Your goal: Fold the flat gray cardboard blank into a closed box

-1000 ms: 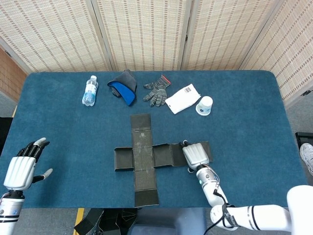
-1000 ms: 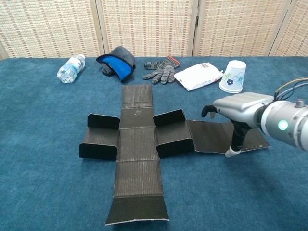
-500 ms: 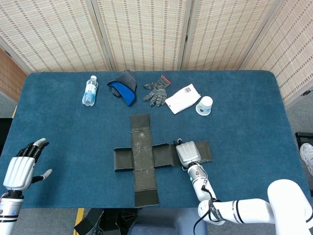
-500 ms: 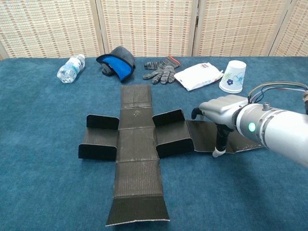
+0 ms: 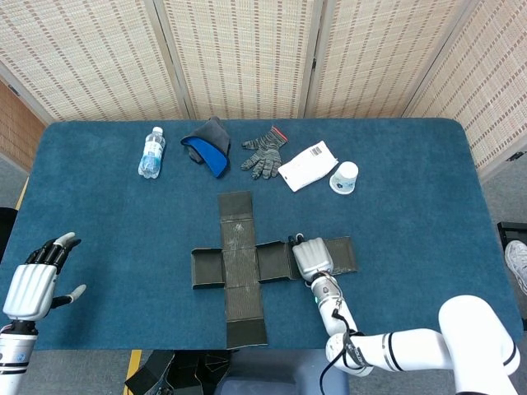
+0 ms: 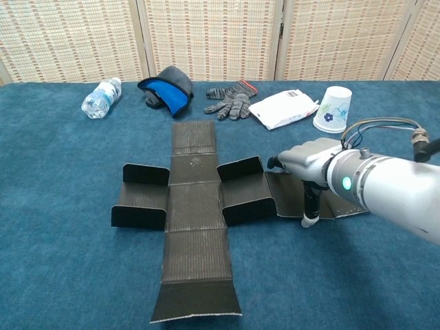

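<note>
At the table's centre we see the flat gray cross-shaped cardboard blank lying on the blue tablecloth, its short side flaps standing up. Our right hand rests palm down on the blank's 3 o'clock arm, fingers open over the panel and thumb pointing down at its near edge; we cannot tell whether it grips the panel. Our left hand hovers at 9 o'clock, released, fingers apart, well apart from the blank.
</note>
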`<state>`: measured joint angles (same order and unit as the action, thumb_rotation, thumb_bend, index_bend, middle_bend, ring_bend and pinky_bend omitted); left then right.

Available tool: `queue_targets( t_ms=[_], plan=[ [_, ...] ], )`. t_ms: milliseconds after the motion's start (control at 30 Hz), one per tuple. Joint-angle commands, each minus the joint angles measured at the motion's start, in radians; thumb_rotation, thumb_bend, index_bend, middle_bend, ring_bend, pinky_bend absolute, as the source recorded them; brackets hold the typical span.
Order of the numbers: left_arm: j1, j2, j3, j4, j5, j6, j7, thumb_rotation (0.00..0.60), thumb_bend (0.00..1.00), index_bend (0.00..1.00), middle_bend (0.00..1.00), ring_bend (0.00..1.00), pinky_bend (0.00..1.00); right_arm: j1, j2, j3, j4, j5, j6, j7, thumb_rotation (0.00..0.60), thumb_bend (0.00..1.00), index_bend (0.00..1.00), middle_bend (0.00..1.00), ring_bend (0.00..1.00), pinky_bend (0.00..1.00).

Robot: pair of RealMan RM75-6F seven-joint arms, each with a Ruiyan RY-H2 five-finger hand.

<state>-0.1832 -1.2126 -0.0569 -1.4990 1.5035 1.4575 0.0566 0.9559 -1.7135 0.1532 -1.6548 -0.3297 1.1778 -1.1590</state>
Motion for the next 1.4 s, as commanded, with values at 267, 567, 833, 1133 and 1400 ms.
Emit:
queue_targets(
  t_ms=[267,567,833,1133,1400],
  plan=[
    [0.004,0.002,0.002,0.000,-0.002,-0.001,-0.003,0.600,0.10,0.18,0.16,0.15,0.27,0.041,0.009,-0.001,0.000,0.051,-0.008,-0.035,0.600,0.00,0.09,0.15,0.81,0.89],
    [0.004,0.000,0.002,0.005,-0.002,-0.005,-0.013,0.600,0.10,0.18,0.15,0.15,0.26,0.067,0.005,-0.006,0.009,0.064,-0.008,-0.036,0.600,0.04,0.15,0.19,0.81,0.89],
    [-0.019,-0.012,-0.007,0.056,0.010,-0.024,-0.065,0.600,0.10,0.19,0.15,0.16,0.26,0.050,0.008,-0.010,0.017,0.005,-0.017,0.042,0.600,0.13,0.19,0.24,0.81,0.89],
    [-0.154,-0.112,-0.032,0.329,0.048,-0.157,-0.244,0.600,0.10,0.14,0.15,0.17,0.26,0.025,0.022,-0.028,0.037,-0.079,-0.065,0.135,0.600,0.14,0.19,0.24,0.81,0.89],
    [-0.287,-0.258,-0.007,0.599,0.122,-0.247,-0.281,0.600,0.10,0.00,0.03,0.12,0.26,0.026,0.034,-0.036,0.033,-0.095,-0.069,0.152,0.600,0.14,0.19,0.24,0.81,0.89]
  ],
)
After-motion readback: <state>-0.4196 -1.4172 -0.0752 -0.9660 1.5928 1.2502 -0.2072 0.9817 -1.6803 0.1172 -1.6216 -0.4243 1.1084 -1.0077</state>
